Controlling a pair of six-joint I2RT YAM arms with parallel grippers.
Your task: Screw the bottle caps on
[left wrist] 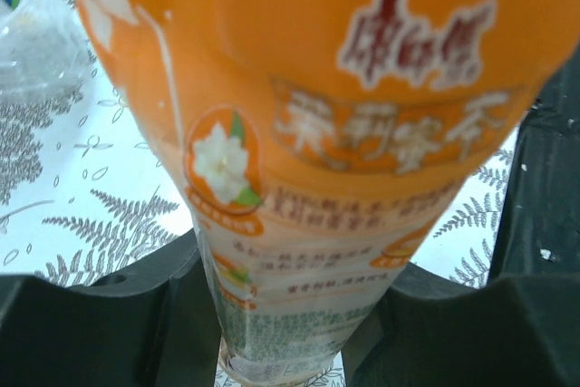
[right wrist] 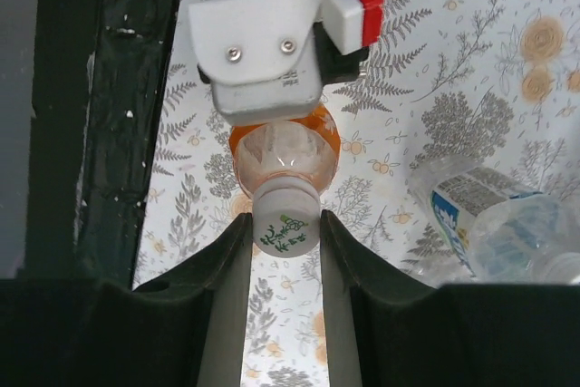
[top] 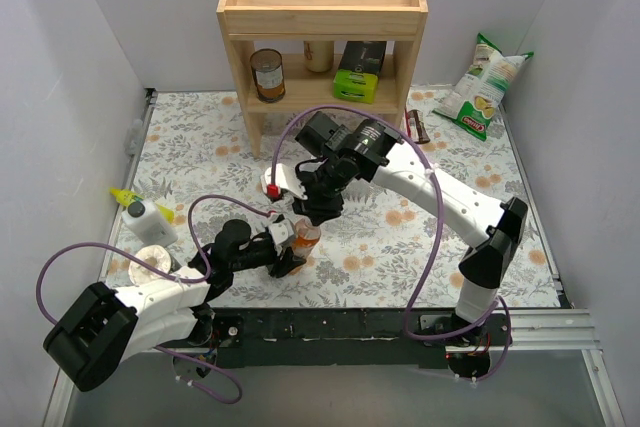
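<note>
The white cap (right wrist: 288,226) sat on the neck of the orange bottle (right wrist: 284,153). It was pinched between the two fingers of the right gripper (right wrist: 287,240), which pressed on its rim from either side. Just beyond those fingertips the bottle's shoulder bulged out. The left gripper (left wrist: 290,314) was clamped around the body further along, its dark fingers (left wrist: 100,324) pressed against the label.

To do this step well, the right wrist would likely need to turn squarely about the neck's axis. Light pressure along the neck should help the threads catch rather than cross. The left grip should be firm enough to stop the bottle spinning, yet not so hard that the thin wall buckles.

The cap looked like hard, smooth plastic, a short cylinder with green print on its flat top. Whether its side was ribbed could not be told. The bottle was round and translucent, wrapped in a glossy orange film printed with a white flower. To the right of the right gripper, a labelled clear bottle (right wrist: 485,210) stood upright on the floral cloth (right wrist: 435,61), crinkled and thin-walled.
</note>
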